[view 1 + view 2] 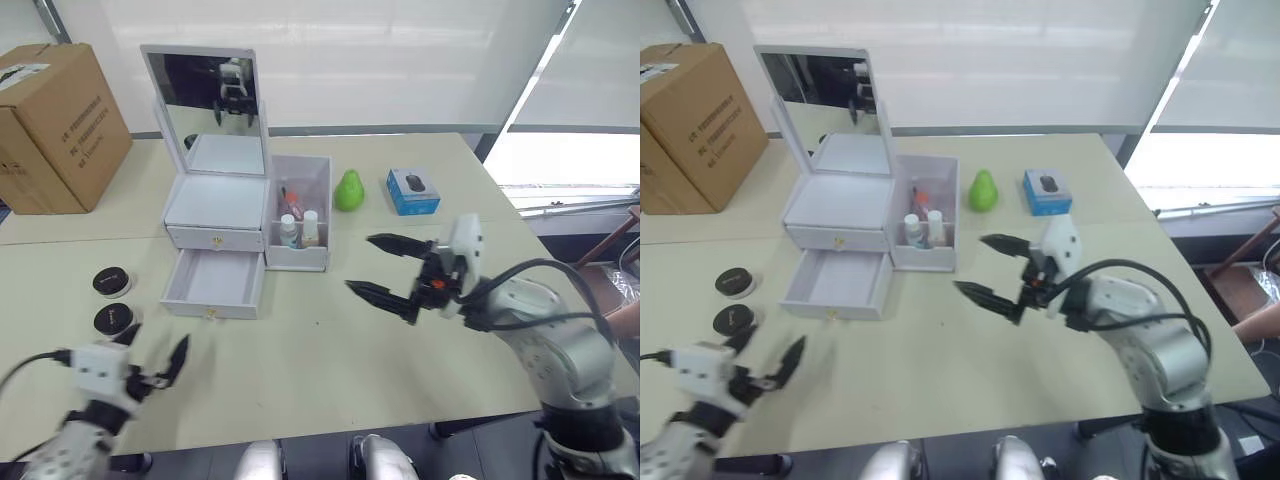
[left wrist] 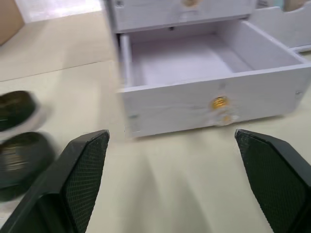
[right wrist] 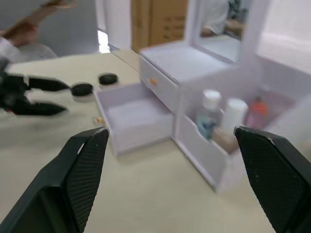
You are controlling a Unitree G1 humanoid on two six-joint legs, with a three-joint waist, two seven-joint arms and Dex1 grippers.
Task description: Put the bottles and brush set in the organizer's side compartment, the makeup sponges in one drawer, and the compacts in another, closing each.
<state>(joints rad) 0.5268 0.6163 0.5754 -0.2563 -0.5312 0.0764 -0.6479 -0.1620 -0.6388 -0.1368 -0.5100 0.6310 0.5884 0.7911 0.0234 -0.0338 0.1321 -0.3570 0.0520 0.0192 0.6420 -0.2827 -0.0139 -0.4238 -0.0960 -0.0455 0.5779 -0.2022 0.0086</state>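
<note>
The bottles [image 1: 298,230] stand half hidden behind the side compartment [image 1: 298,255]'s front wall, the cardboard box [image 1: 50,125] is cut off by the frame's edge, and motion blur smears the compacts [image 2: 17,150] in the left wrist view.

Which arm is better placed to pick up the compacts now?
Probably the left. The open left gripper is just beside the two compacts, with the open lower drawer close by; the right gripper is across the table.

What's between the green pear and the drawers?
The side compartment with the bottles inside, seen in the left eye view.
</note>
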